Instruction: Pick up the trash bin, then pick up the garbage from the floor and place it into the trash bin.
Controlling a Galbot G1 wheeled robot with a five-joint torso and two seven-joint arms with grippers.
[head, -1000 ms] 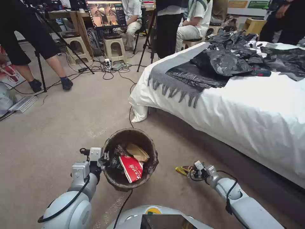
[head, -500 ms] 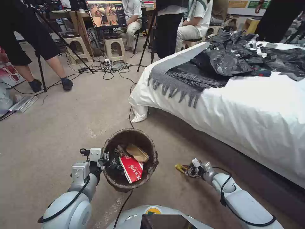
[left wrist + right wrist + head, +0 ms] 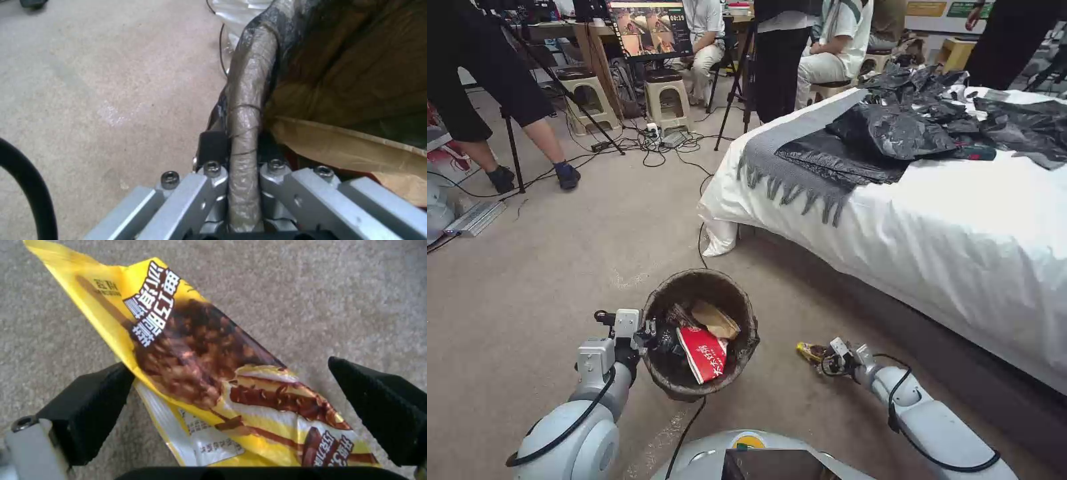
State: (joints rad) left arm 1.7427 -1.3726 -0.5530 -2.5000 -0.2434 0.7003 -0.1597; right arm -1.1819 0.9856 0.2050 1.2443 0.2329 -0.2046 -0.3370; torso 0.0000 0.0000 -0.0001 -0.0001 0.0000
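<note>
The trash bin point(image 3: 662, 371), a small round bucket with a dark bag folded over its rim, hangs just above the carpet in front of me. My left gripper point(image 3: 650, 335) is shut on its near-left rim; in the left wrist view the fingers point(image 3: 212, 170) pinch the bag-wrapped rim point(image 3: 247, 110). Inside lie a red-white carton point(image 3: 704, 353) and tan cardboard point(image 3: 717, 319). Right of the bin a yellow-and-brown snack wrapper point(image 3: 809, 351) lies on the floor. My right gripper point(image 3: 829, 357) is open, its black pads point(image 3: 89, 406) on either side of the wrapper point(image 3: 200, 366).
A bed with a white sheet point(image 3: 960, 247) fills the right side, big black plastic bags point(image 3: 907, 127) on top. A black cable point(image 3: 699, 233) runs across the carpet under the bin. People, stools point(image 3: 666, 100) and tripods stand at the back. Open carpet lies to the left.
My right gripper has shifted slightly left and lower onto the yellow wrapper. The left gripper and the bin have stayed still.
</note>
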